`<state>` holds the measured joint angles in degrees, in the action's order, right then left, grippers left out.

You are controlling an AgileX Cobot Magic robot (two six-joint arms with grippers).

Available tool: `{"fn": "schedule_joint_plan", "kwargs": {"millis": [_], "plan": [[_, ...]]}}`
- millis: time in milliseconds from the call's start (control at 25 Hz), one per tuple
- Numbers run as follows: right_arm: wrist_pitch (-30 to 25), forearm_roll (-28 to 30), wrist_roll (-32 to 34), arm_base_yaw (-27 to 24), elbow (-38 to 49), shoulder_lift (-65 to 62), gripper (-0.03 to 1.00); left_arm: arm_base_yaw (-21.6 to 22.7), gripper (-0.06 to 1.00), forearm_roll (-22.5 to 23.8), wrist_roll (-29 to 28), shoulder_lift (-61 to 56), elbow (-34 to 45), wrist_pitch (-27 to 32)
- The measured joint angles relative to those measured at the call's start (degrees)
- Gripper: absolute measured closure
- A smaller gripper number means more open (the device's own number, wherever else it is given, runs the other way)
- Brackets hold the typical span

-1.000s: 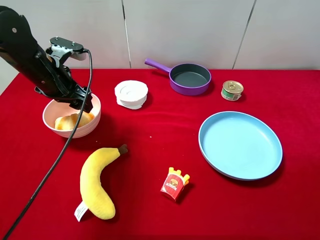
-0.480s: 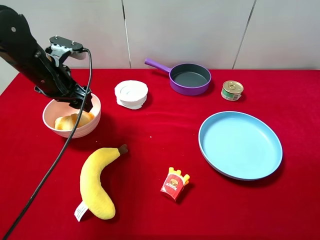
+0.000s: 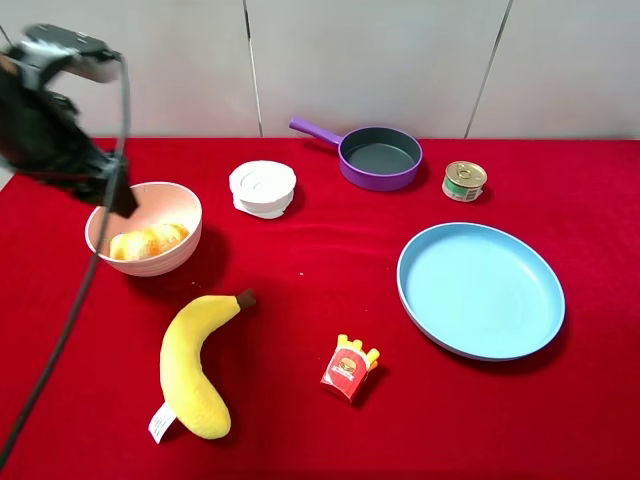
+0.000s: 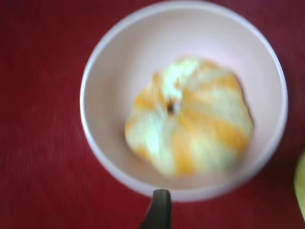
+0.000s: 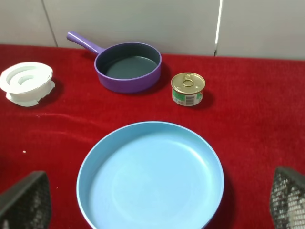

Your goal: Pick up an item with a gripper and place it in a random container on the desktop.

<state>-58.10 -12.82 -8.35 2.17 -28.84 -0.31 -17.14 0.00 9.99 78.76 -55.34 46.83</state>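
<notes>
Overhead first: golden-orange toy bread roll w/ pale cream ridges point(image 3: 147, 241) lies inside round pale pink bowl point(image 3: 176, 200), left side of red cloth. Left gripper point(image 3: 112, 195) sits at bowl's left rim, above and to the left of roll, blurred; jaw spacing not readable in this view. Roll's long axis runs roughly left-right across bowl. Left arm is the near one by far; right arm not visible overhead. Long yellow plush banana point(image 3: 194, 364) lies near bowl, toward front edge, apart from it.

Left wrist view: roll point(image 4: 190, 117) fills bowl point(image 4: 102, 67) centre, nothing pinching it. One dark fingertip point(image 4: 158, 212) shows outside rim; whether claw is spread cannot be told.

Right wrist view: right gripper point(image 5: 157, 202) spread wide, empty, facing large shallow blue plate point(image 5: 95, 167), well apart from bowl.

Judgement: placement looks done.
</notes>
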Motion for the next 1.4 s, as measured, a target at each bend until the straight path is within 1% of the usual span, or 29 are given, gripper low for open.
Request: {"fn": "schedule_joint_plan", "kwargs": {"millis": [80,120,160,200,280,400,800,960,1160,1400], "plan": [[0.00,0.00,0.00,0.00,0.00,0.00,0.27,0.00,0.17,0.00,0.00,-4.32,0.00,5.98],[0.00,0.00,0.00,0.00,0.00,0.00,0.27,0.00,0.17,0.00,0.00,-4.32,0.00,5.98],[0.00,0.00,0.00,0.00,0.00,0.00,0.27,0.00,0.17,0.00,0.00,-6.55,0.00,9.21],[0.00,0.00,0.00,0.00,0.00,0.00,0.27,0.00,0.15,0.00,0.00,-10.70,0.00,14.96],[0.00,0.00,0.00,0.00,0.00,0.00,0.27,0.00,0.15,0.00,0.00,-14.84,0.05,20.16],[0.00,0.00,0.00,0.00,0.00,0.00,0.27,0.00,0.14,-0.80,0.00,-22.85,1.84,20.49],[0.00,0.00,0.00,0.00,0.00,0.00,0.27,0.00,0.14,-1.09,-2.08,-53.14,15.28,20.67],[0.00,0.00,0.00,0.00,0.00,0.00,0.27,0.00,0.14,-1.11,-4.92,-60.85,17.89,20.67],[0.00,0.00,0.00,0.00,0.00,0.00,0.27,0.00,0.14,-1.22,-7.19,-66.88,19.96,20.37],[0.00,0.00,0.00,0.00,0.00,0.00,0.27,0.00,0.14,-1.17,-8.57,-72.54,23.74,17.17]]}}
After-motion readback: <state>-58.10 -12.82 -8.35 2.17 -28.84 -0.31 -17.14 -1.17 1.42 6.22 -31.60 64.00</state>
